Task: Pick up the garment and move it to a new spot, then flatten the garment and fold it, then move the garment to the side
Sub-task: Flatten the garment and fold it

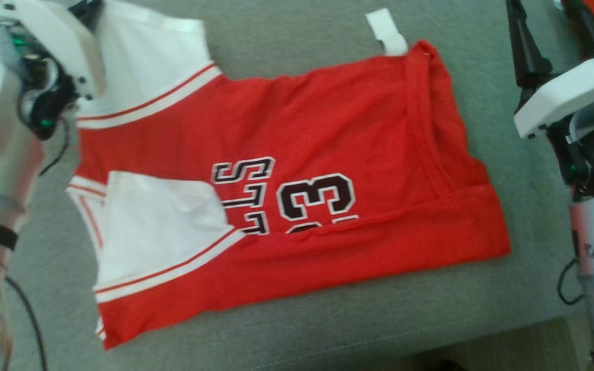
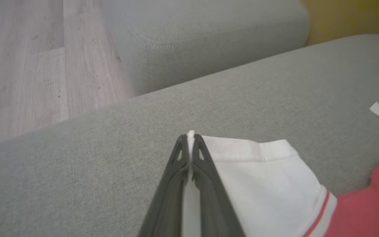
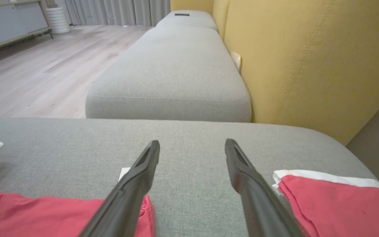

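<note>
Left claw (image 2: 190,138): fingers pressed together at the centre of the left wrist view, pinching the hem of the white sleeve (image 2: 262,171).

Right claw (image 3: 192,144): fingers wide apart and holding nothing, over the bare grey cushion (image 3: 61,148).

Jersey (image 1: 297,154): lies mid-frame in the head view on the cushion, its lower edge already turned up over the number.

Assessment: the folding step is in hand. The next move likely calls for the right claw to come in and grip the jersey's upper right corner while the left keeps hold of the sleeve.
</note>
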{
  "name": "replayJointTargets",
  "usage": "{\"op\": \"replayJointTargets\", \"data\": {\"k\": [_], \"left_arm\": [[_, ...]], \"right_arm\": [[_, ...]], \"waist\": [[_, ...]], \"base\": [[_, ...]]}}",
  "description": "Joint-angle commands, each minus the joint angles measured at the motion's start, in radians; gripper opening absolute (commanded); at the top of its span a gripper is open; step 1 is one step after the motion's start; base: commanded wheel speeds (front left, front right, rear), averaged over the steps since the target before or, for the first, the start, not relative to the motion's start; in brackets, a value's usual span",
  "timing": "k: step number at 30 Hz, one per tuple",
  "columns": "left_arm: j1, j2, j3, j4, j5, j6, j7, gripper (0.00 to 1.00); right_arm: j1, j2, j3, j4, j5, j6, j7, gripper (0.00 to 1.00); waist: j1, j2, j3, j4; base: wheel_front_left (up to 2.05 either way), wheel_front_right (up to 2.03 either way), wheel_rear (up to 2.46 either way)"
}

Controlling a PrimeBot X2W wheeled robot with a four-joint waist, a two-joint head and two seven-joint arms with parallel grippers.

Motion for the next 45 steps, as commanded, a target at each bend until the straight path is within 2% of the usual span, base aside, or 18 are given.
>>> {"op": "replayJointTargets", "data": {"k": [1,6,14,27,37,38,39,45], "left_arm": [[-0.023,0.031,0.017,-0.049,-0.014,0.001,-0.031,0.0],[-0.001,0.016,-0.025,-0.124,-0.029,0.001,-0.064,0.0],[0.029,0.022,-0.072,-0.21,-0.041,0.001,-0.064,0.0],[0.015,0.024,-0.096,-0.239,-0.053,0.001,-0.057,0.0],[0.001,0.018,-0.105,-0.21,-0.06,0.001,-0.071,0.0],[0.0,0.018,-0.104,-0.205,-0.06,0.002,-0.073,0.0],[-0.001,0.019,-0.104,-0.199,-0.06,0.003,-0.075,0.0],[-0.017,0.022,-0.094,-0.16,-0.061,0.013,-0.102,0.0]], "right_arm": [[-0.029,-0.027,0.028,-0.008,0.015,0.007,0.023,1.0],[-0.05,-0.07,0.081,0.078,0.063,0.007,0.074,1.0],[-0.091,-0.1,0.186,0.212,0.126,0.007,0.106,1.0],[-0.195,-0.134,0.283,0.46,0.141,0.007,0.124,1.0],[-0.237,-0.186,0.347,0.531,0.205,0.007,0.135,1.0],[-0.24,-0.188,0.351,0.535,0.211,0.007,0.134,0.36],[-0.244,-0.189,0.356,0.539,0.216,0.007,0.133,0.0],[-0.276,-0.193,0.363,0.553,0.242,0.007,0.093,0.0]], "waist": [[0.0,0.0,-0.03,0.051],[0.0,0.0,-0.037,0.111],[0.0,0.0,-0.021,0.153],[0.0,0.0,0.016,0.162],[0.0,0.0,0.021,0.155],[0.0,0.0,0.021,0.154],[0.0,0.0,0.022,0.153],[0.0,0.0,0.022,0.151]], "base": [[0.0,0.0,0.0],[0.0,0.0,0.0],[0.0,0.0,0.0],[0.0,0.0,0.0],[0.0,0.0,0.0],[0.0,0.0,0.0],[0.0,0.0,0.0],[0.0,0.0,0.0]]}}
